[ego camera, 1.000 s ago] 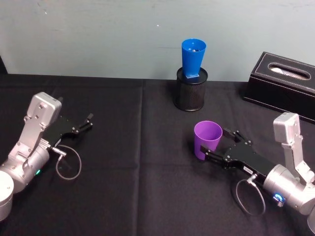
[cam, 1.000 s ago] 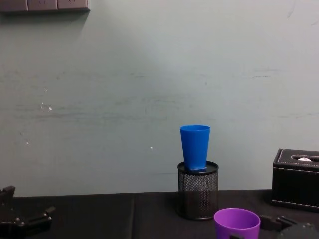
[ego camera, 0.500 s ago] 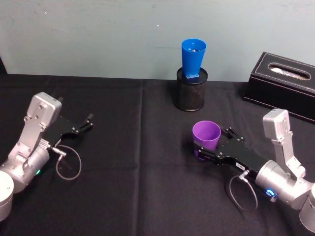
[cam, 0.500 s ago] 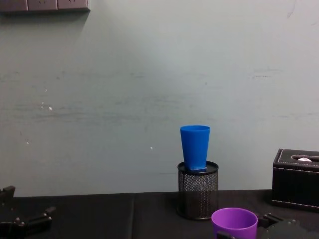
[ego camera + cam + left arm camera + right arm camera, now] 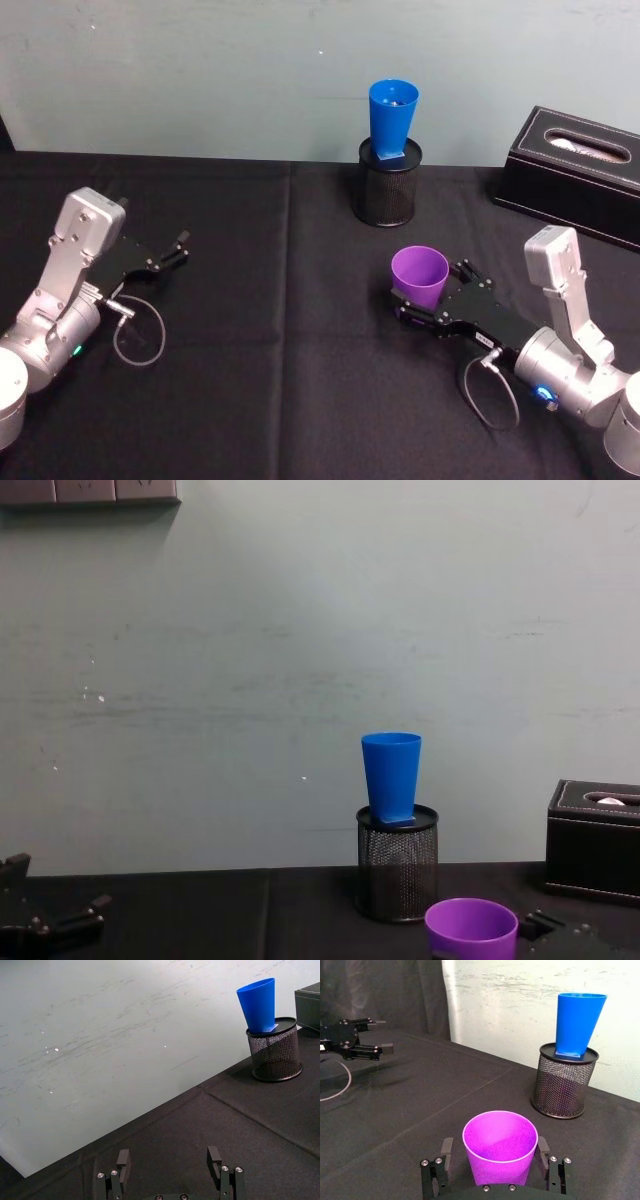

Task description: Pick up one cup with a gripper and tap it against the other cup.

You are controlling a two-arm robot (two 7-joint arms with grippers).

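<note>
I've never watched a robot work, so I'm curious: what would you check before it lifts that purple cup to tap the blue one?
1. Purple cup sits between the fingers of the right gripper: ok.
2. Fingers closed on it: not ok, a gap shows beside one.
3. Purple cup upright: ok.
4. Blue cup stands on the mesh pen holder: ok.
5. Blue cup steady enough for a tap: cannot tell.
6. Left gripper apart from both cups: ok, open.
</note>
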